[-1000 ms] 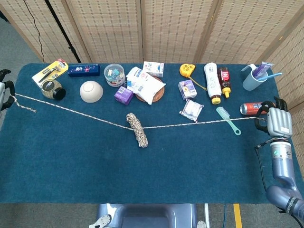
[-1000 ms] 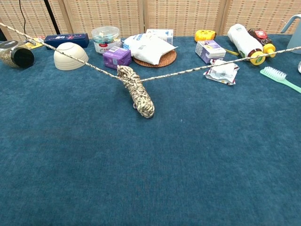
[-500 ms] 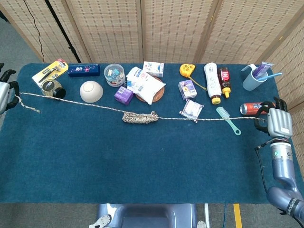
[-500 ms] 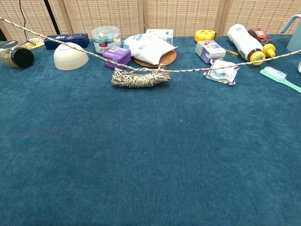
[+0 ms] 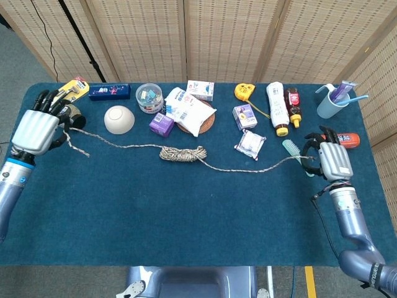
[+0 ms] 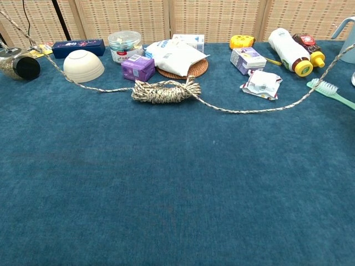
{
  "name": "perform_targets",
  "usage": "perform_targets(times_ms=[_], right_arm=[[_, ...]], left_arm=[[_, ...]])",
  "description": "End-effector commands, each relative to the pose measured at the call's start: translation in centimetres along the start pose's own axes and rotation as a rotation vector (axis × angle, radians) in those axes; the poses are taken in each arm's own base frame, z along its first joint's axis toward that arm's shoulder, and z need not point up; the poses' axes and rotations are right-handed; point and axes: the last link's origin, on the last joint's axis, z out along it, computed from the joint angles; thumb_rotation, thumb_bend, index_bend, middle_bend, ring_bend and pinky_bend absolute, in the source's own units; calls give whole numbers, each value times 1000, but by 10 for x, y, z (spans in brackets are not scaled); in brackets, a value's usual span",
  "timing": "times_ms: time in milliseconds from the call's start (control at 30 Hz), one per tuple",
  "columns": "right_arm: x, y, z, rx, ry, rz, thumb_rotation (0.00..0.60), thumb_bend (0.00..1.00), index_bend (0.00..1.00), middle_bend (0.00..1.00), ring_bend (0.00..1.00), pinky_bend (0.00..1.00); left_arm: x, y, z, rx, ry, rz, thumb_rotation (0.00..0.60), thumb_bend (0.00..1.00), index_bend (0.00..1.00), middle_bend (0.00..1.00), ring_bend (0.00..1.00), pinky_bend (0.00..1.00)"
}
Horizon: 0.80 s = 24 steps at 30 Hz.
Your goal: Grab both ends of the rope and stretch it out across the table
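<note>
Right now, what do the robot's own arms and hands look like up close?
Each hand, left and right, has a pale silver-grey ribbed back plate and black fingers. The forearms are smooth, rounded, blue-grey tubes. A small green light glows on each wrist, and a thin black cable runs along the right arm.

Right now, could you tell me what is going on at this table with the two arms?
The robot has one end of a rope in each hand. The left hand grips the end near the table's left edge, by the jar; the right hand grips the other end beside the green brush. The line between them is slack, curving over the blue cloth, and a wound bundle in its middle lies on the table. So the ends are grabbed, but the rope is not stretched out straight.
</note>
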Motion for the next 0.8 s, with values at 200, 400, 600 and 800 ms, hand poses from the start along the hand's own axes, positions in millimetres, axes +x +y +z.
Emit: perform_targets(times_ms=[200, 400, 600, 800], right_arm=[[-10, -44, 2, 127, -59, 77, 600, 423, 666, 285, 22, 0], [-22, -75, 2, 218, -123, 111, 600, 423, 501, 188, 2, 0], [-33, -93, 1, 277, -200, 92, 600, 422, 94, 7, 0, 0], [-27, -88, 1, 271, -203, 59, 505, 311, 0, 0, 0, 0]], left_arm=[[-10, 51, 10, -122, -13, -66, 600, 362, 771, 227, 18, 0], [-19, 81, 11, -190, -38, -109, 600, 352, 420, 162, 6, 0], [-24, 96, 5, -215, -143, -143, 600, 235, 0, 0, 0, 0], [-19, 94, -1, -202, -188, -144, 600, 148, 0, 0, 0, 0]])
